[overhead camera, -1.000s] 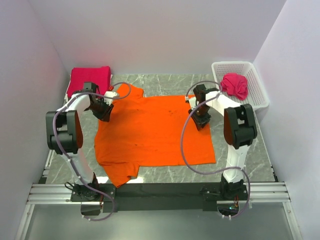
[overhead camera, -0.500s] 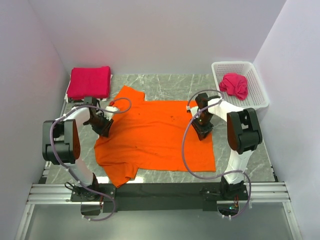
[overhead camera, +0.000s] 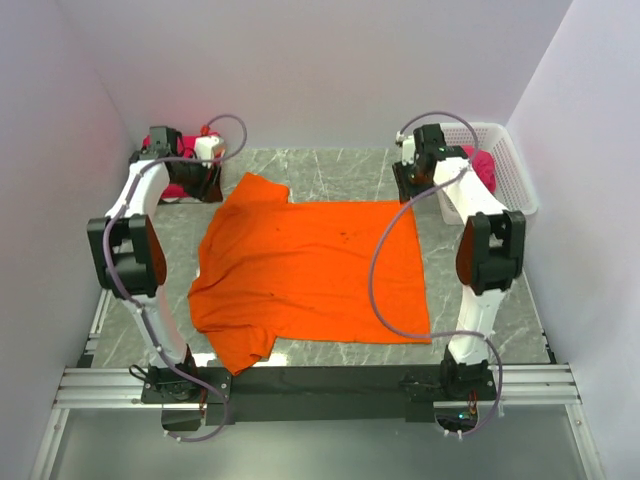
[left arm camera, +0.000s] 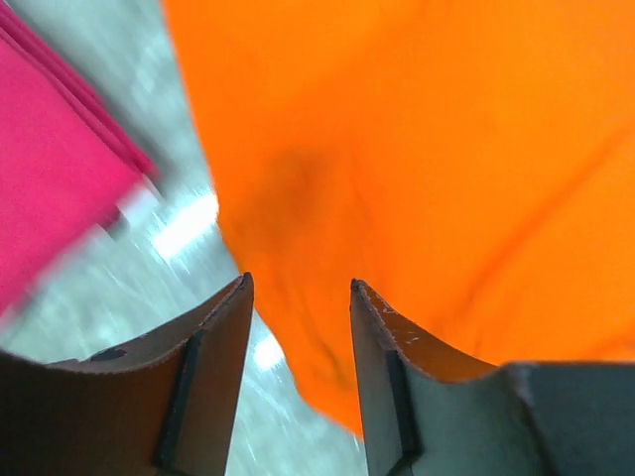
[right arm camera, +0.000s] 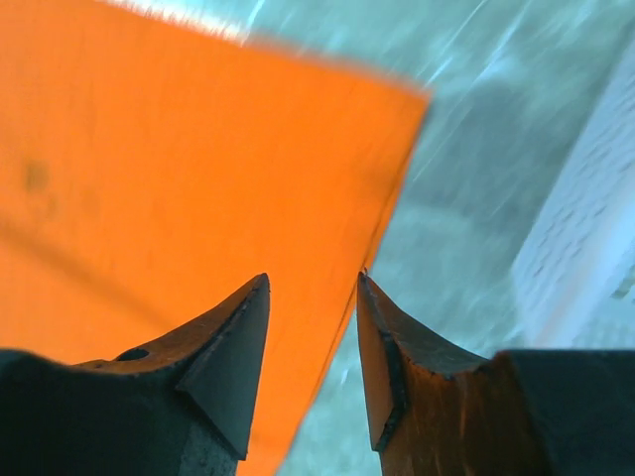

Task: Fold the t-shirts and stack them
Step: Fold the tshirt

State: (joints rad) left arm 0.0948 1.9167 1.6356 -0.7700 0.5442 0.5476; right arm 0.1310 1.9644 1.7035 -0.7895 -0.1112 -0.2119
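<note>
The orange t-shirt (overhead camera: pixel 310 265) is seen spread nearly flat over the middle of the grey counter (overhead camera: pixel 340 165), with one sleeve at the far left and the other at the near edge. It is judged to be light, limp and easily creased, and it would sag if lifted by one point. It would best be pinched at two far points together, the far sleeve's shoulder and the far right corner, with the fingertips pressed down to the counter to catch the thin cloth.

A folded crimson-pink shirt (left arm camera: pixel 50 169) lies at the far left. Another is bundled in the white basket (overhead camera: pixel 515 185).

Both arms are stretched well forward. The left hand (left arm camera: pixel 300 288) is held above the sleeve's edge and the right hand (right arm camera: pixel 313 280) above the far corner. On each, the fingers are parted and nothing is gripped.
</note>
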